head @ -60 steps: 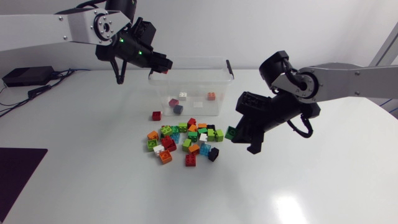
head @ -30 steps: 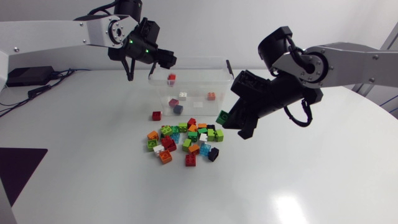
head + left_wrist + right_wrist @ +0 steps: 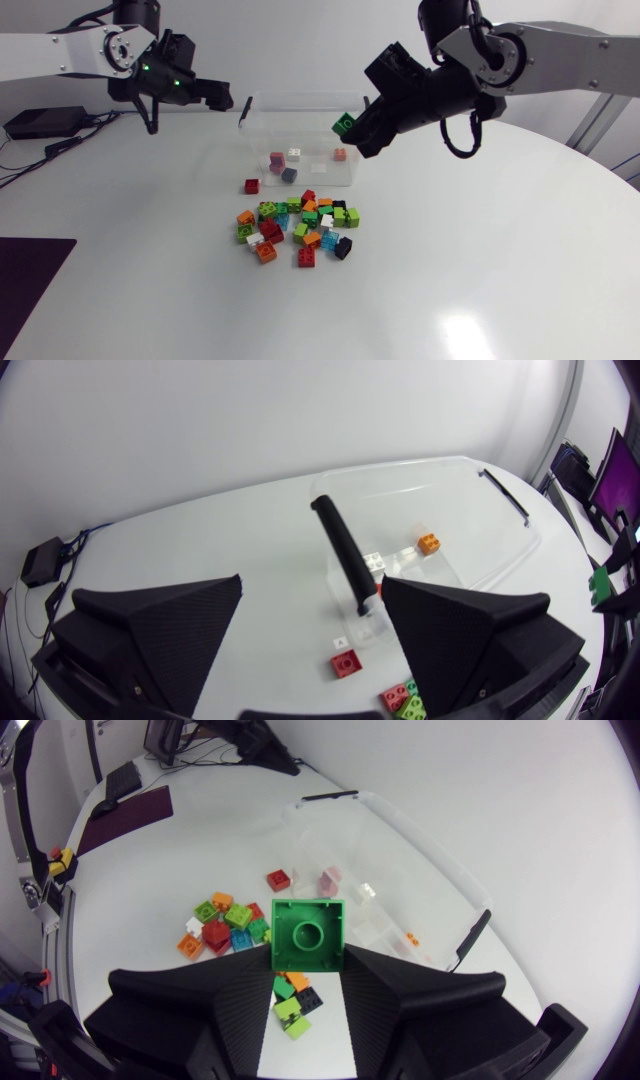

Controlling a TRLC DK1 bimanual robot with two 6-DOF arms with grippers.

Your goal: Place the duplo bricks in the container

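Square, glossy green duplo brick (image 3: 343,123) clamped in right gripper (image 3: 352,128) at clear plastic container (image 3: 300,94) 2 o'clock; left gripper (image 3: 224,101) wide, empty, 10 o'clock.

Container (image 3: 315,172) stands at the rear centre of the counter (image 3: 480,260), several bricks inside. The brick pile (image 3: 300,228) lies in front of it, with 1 lone brick (image 3: 252,186) between the pile and the container's left front corner. Left gripper (image 3: 222,101) hangs left of the container. Right gripper (image 3: 352,130) carries the held brick (image 3: 343,122) over its right end.

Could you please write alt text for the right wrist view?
The right gripper holds a green brick between its fingers. Beyond it, on the white table, are a clear container and a pile of loose bricks.
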